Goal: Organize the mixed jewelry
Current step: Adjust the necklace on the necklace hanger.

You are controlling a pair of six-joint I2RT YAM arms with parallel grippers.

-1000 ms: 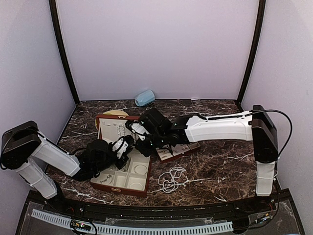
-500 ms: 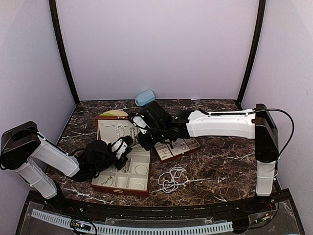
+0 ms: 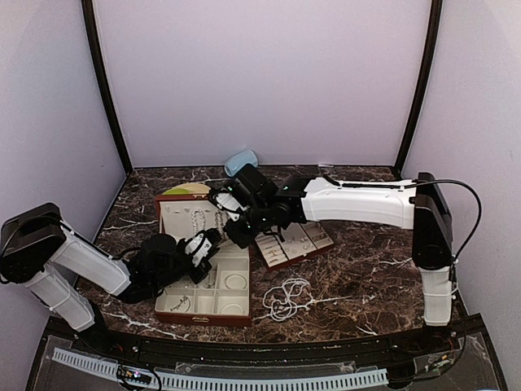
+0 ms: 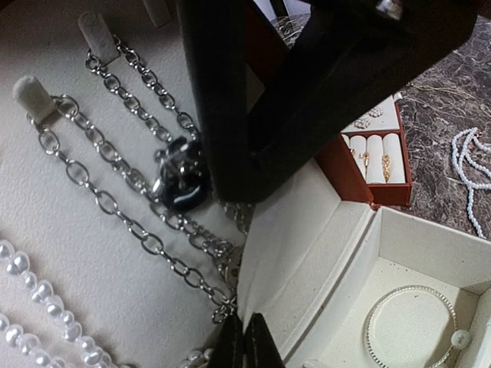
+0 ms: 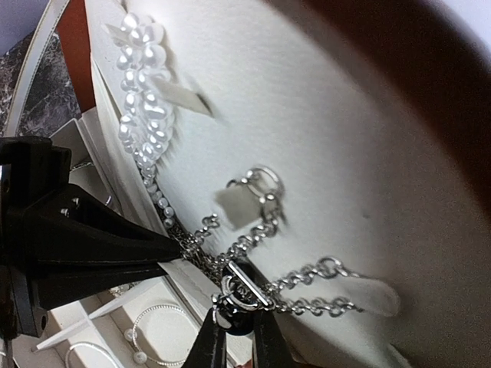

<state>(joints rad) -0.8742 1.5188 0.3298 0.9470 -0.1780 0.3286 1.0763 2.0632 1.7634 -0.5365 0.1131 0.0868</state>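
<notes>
One chain (image 5: 326, 268) pinched; right claw (image 5: 238, 330) shifted.

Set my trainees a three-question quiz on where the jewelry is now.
1. True or false: the pearl strand on the marble table lies outside the case.
2. The fingers of the right gripper pinch: A a ring, B the chain necklace, C an earring?
3. Fill in: the bangle lies in a ___ of the case.
Key: 1 true; 2 B; 3 compartment.
</notes>
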